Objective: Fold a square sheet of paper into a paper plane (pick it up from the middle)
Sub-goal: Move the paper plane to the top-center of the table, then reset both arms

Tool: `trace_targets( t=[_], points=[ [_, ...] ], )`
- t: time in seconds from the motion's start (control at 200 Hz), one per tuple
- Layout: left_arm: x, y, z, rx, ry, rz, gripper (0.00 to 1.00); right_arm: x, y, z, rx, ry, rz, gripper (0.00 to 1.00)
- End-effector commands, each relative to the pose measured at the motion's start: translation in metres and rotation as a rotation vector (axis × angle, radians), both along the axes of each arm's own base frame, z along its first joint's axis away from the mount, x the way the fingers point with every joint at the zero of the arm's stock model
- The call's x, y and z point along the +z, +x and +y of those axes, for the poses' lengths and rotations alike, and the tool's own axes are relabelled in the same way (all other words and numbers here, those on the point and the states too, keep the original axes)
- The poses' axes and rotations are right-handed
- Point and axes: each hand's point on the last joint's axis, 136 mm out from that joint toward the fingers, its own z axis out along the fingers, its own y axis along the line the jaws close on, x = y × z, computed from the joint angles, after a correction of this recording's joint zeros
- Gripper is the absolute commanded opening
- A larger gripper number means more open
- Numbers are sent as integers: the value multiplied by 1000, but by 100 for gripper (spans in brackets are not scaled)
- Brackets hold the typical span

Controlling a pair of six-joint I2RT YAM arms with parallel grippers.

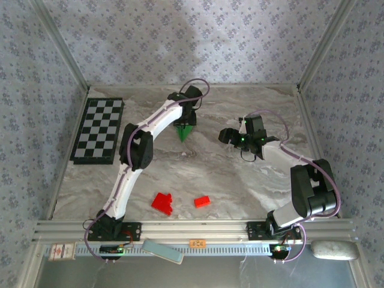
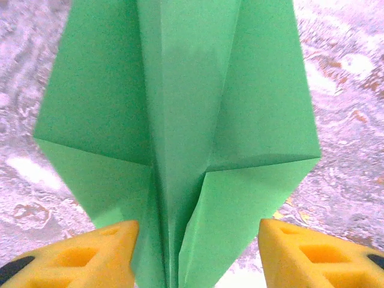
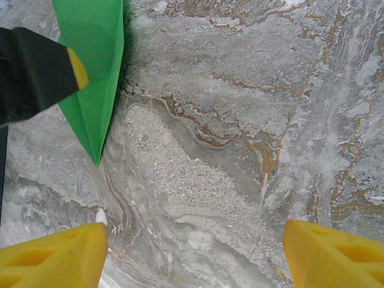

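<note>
Marble tabletop, paper plane between the left pincer's parted fingers

No legible text; orange tag on front rail unreadable.

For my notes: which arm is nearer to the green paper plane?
Left. The left arm has its jaws either side of the paper plane; the right arm hovers apart, on its right.
</note>
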Motion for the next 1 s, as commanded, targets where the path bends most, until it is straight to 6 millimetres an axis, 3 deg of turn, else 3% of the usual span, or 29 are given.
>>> trace_targets(
  t=[0.0,0.185,0.31,0.415,0.545,0.66,0.72,0.994],
  points=[
    [57,-2,3,13,-16,-86,55,6,0,0,-2,-5,5,79],
    [111,-10,14,20,-25,-195,56,32,2,-8,-3,-59,-59,80],
    [155,-22,32,45,-50,-312,59,62,5,-24,-16,-146,-149,81],
    [181,-39,63,90,-33,-414,66,90,6,-42,-42,-240,-239,85],
    [204,-62,110,173,11,-555,85,117,5,-67,-113,-334,-342,97],
    [197,-86,158,238,75,-622,99,128,2,-95,-231,-400,-400,100],
    [190,-100,184,294,108,-648,100,127,0,-110,-304,-427,-410,100],
    [120,-157,286,437,190,-736,100,80,-22,-182,-569,-656,-411,100]
  ],
)
